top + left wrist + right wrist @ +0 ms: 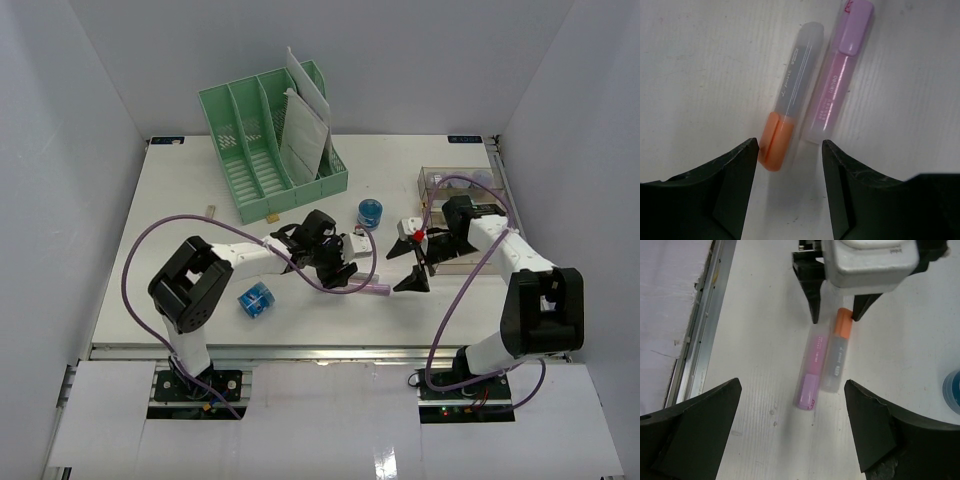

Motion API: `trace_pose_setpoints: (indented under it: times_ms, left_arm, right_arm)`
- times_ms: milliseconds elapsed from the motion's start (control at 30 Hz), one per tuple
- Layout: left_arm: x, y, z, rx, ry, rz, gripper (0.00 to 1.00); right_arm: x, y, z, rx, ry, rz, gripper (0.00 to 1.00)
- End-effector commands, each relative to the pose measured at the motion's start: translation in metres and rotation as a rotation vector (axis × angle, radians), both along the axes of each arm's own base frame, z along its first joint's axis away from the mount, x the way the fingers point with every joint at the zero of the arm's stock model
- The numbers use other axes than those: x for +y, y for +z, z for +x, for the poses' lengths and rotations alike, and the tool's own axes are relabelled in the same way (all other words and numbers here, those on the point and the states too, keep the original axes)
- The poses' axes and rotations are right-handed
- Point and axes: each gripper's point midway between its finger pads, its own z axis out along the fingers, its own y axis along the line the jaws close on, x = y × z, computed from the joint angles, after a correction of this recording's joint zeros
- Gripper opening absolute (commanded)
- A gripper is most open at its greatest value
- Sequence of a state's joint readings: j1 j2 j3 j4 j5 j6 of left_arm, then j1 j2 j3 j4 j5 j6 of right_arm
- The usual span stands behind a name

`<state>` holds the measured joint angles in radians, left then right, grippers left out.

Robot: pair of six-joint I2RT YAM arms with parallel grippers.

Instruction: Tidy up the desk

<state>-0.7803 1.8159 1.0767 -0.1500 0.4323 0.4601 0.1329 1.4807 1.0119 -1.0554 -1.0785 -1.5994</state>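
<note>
- Left gripper (pixel 790 148): jaws partly apart, gripping nothing; its fingertips flank the near ends of two markers.
- Orange-capped grey marker (pixel 791 100) lies just ahead of the tips, with the pink marker (pixel 834 90) alongside it, apparently touching.
- Right gripper (pixel 792 385): jaws wide, empty, facing the left gripper across both markers.
- Desk (pixel 160 230): directly beneath both grippers, bearing the markers.

Looks like a robotics lab booth: plain white panels (pixel 60 150) box in a desk (pixel 170 200), with a left arm (pixel 238 257) and a right arm (pixel 508 252) bolted by its front rail (pixel 300 351).
</note>
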Motion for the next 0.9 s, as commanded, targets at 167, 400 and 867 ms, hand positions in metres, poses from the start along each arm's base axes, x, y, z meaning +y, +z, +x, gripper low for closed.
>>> trace_pose_setpoints:
  times_ms: [167,400,867]
  left_arm:
    - [0.001,-0.007,0.025,-0.135,-0.11,0.112,0.65]
    - [-0.002,-0.028,0.028,-0.092,-0.115,0.142,0.63]
    - [-0.006,-0.018,0.049,-0.119,0.023,0.113,0.04]
  right_arm:
    - [0.001,0.013,-0.011,-0.075,0.006,0.041,0.91]
    - [0.0,0.01,-0.01,-0.075,-0.001,0.027,0.91]
    - [-0.01,-0.009,0.011,-0.084,-0.12,-0.063,0.88]
